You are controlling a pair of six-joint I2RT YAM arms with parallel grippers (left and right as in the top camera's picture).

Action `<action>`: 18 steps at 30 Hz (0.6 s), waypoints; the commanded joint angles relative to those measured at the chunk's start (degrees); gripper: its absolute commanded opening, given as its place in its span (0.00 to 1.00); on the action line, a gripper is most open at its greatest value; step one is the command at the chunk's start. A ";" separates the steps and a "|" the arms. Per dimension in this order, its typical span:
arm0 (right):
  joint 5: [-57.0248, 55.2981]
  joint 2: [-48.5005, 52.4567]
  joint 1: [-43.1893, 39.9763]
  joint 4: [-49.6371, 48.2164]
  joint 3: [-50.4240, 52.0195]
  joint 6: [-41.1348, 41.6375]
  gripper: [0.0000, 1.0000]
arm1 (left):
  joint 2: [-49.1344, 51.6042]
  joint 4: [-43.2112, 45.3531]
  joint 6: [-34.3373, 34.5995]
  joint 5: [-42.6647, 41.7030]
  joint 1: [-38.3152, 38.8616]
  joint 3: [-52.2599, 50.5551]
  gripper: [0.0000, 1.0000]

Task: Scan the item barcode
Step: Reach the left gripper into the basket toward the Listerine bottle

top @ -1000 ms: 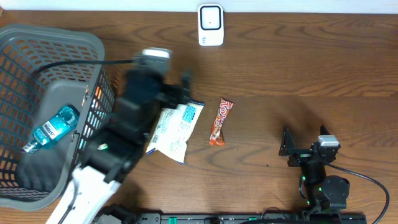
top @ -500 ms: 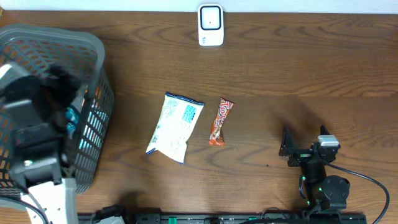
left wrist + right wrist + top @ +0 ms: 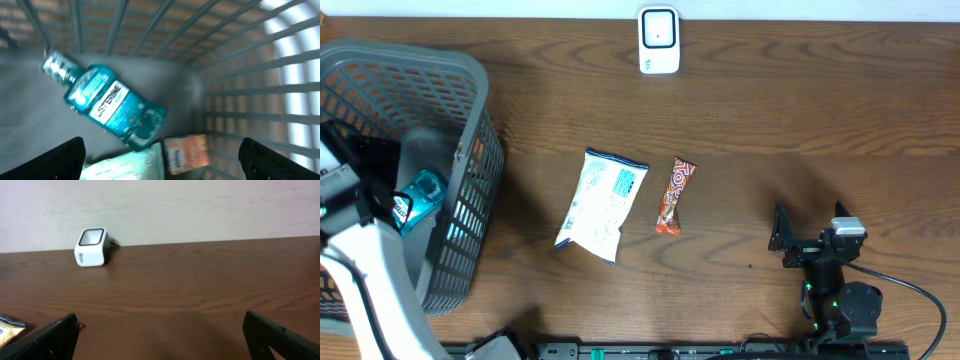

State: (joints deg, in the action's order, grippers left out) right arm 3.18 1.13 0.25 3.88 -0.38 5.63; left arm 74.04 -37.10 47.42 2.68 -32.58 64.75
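The mouthwash bottle [image 3: 112,107] is sharp, and the pale packet [image 3: 131,167] next to it runs off frame.

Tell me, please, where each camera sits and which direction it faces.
Overhead: above the table, facing straight down on basket, scanner, left arm and right arm.
Left wrist: over the basket, facing down at the mouthwash bottle; left claw open, fingers at bottom corners.
Right wrist: low over the table, facing the scanner and back wall; right claw open likewise.
Shared: overhead and right wrist show the scanner; overhead and left wrist, the bottle.
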 commanded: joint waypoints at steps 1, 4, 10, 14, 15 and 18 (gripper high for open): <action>-0.07 0.02 0.33 0.22 0.07 0.09 0.99 | 4.72 -1.97 10.10 -0.57 -0.83 1.11 0.98; -0.07 0.02 0.33 0.24 0.07 0.09 0.99 | 8.81 -3.56 21.94 -0.57 -1.38 1.11 0.98; -0.07 0.02 0.33 0.22 0.07 0.09 0.99 | 13.55 -1.77 29.11 -0.26 -1.44 1.11 0.98; -0.07 0.02 0.33 0.22 0.07 0.09 0.99 | 16.09 1.16 29.86 0.35 -1.44 1.11 0.98; -0.07 0.02 0.33 0.22 0.07 0.09 0.99 | 16.63 1.75 29.88 0.35 -1.44 1.11 0.98; -0.07 0.02 0.33 0.22 0.07 0.09 0.99 | 18.16 3.04 30.27 0.37 -1.49 1.11 0.98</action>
State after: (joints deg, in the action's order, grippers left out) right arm 3.16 1.13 0.25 3.86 -0.38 5.65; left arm 90.41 -34.85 75.29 1.87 -33.71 64.75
